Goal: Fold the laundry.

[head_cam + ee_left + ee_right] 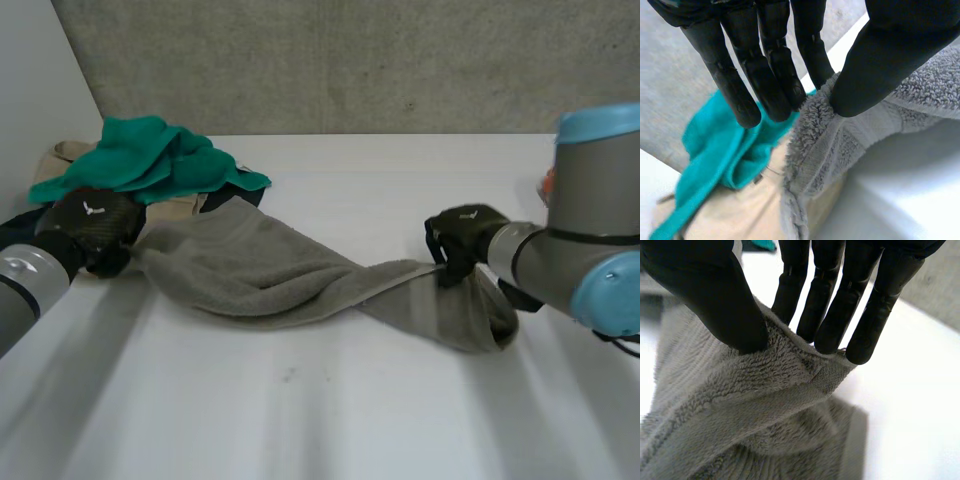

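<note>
While robot hands — left [90, 225], right [465, 235] — pinch towel [250, 270] edges, table [300, 420] lies open.

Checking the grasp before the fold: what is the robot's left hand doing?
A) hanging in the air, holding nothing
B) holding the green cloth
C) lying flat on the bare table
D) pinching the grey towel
D: in its wrist view the left hand pinches the grey towel at its edge between thumb and fingers; the green cloth lies beyond them.

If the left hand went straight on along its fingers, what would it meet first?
Probably the teal cloth, lying just beyond the fingertips of the left hand, which pinches the grey towel; depth is unclear.
</note>
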Action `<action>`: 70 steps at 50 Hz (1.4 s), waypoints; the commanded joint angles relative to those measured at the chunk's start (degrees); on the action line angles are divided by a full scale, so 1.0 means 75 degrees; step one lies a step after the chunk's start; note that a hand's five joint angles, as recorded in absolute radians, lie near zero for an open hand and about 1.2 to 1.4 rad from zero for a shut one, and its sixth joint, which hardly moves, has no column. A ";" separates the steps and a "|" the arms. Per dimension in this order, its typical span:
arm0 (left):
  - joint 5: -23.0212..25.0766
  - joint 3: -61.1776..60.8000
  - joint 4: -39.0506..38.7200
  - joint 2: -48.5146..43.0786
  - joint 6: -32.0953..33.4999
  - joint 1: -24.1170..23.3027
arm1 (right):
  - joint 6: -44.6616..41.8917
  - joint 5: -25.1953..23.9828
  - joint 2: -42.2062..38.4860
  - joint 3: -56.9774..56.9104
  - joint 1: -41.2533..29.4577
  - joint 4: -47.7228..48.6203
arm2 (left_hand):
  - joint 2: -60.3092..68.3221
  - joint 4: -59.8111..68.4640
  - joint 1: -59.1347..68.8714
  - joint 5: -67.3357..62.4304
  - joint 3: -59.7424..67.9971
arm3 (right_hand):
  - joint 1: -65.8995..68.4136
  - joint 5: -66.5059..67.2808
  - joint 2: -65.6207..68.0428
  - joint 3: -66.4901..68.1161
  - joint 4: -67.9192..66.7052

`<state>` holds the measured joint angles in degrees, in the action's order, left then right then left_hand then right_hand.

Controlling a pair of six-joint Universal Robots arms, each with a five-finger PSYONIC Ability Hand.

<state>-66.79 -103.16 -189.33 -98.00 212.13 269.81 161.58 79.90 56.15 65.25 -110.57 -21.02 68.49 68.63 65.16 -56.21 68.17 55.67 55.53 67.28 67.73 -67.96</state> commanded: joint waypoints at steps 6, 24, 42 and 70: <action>-0.0199 0.0243 0.1430 0.1839 -0.1155 0.0002 | -0.3971 -0.0176 0.3444 0.2243 0.1172 -0.0500 | 0.1534 0.1516 0.1979 -0.1839 0.1578 | 0.3243 0.1929 0.1695 0.1636 -0.1606; -0.2284 0.3380 0.2463 -0.2318 -0.0229 -0.1989 | -0.5150 0.0783 0.1233 0.0994 0.1255 -0.0351 | 0.1534 0.1516 0.1979 -0.1839 0.1578 | 0.3243 0.1929 0.1695 0.1636 -0.1606; -0.2825 0.8247 -0.3092 -0.3399 -0.0393 -0.2541 | -0.4271 0.1254 0.1162 -0.2067 0.0962 0.5991 | 0.1534 0.1516 0.1979 -0.1839 0.1578 | 0.3243 0.1929 0.1695 0.1636 -0.1606; -0.2824 0.1618 -0.1726 -0.3002 -0.0431 -0.2552 | -0.3661 0.0257 0.0611 0.2538 0.1090 0.3873 | 0.1534 0.1516 0.1979 -0.1839 0.1578 | 0.3243 0.1929 0.1695 0.1636 -0.1606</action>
<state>-87.55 -80.81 -210.23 -122.92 204.50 250.89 134.54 83.09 60.24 77.81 -103.57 19.65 68.62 68.88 65.16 -56.21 68.30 56.87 57.16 67.28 67.74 -68.02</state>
